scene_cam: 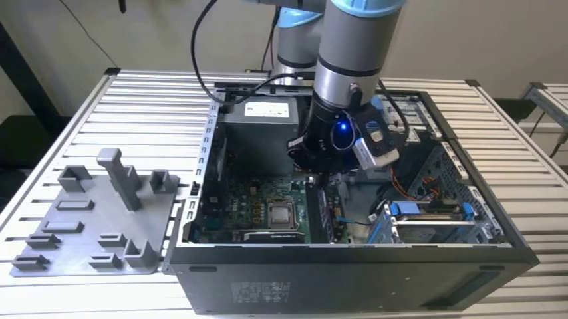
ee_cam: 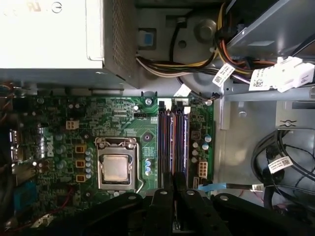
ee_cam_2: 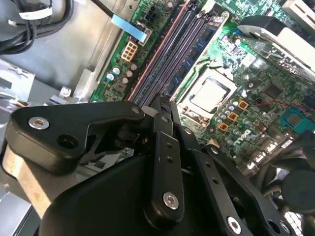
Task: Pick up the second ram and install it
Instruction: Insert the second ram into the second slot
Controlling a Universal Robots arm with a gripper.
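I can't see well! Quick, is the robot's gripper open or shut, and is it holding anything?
Gripper: shut, fingers pressed together over the black memory slots; whether a ram stick sits between them cannot be told.

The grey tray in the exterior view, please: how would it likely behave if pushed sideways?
The grey tray looks like rigid plastic, so it is probably stiff and light. Its broad base lies flat on the slatted table, so it would likely slide, not tip, perhaps catching on grooves.

Claw point(ee_cam_2: 165, 105): matt black plastic. Tray point(scene_cam: 89, 226): matt grey plastic. Case point(scene_cam: 355, 279): dark metal.
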